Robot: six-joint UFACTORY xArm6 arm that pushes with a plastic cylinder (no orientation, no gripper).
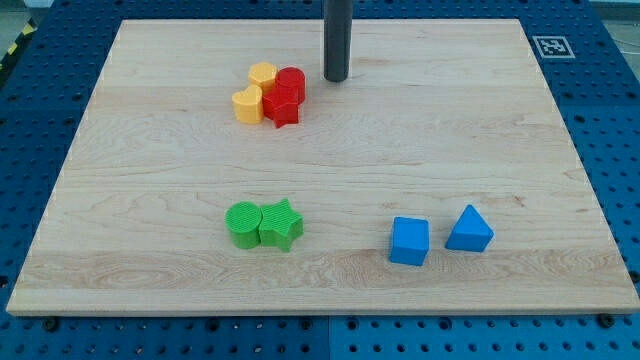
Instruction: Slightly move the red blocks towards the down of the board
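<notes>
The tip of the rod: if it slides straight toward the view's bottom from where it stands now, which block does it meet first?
Probably none. My tip stands just right of the red cylinder; straight down, the board looks free, between the green star and the blue cube.

My tip (336,78) just beside the red blocks (288,95), view's right, apparently not touching.

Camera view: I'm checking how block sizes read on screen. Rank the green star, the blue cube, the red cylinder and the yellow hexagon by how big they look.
1. Green star and blue cube: largest, too alike to split.
2. Red cylinder.
3. Yellow hexagon: smallest, partly hidden behind its neighbours.
The top pair lie farther from the camera, so true sizes may differ less.
</notes>
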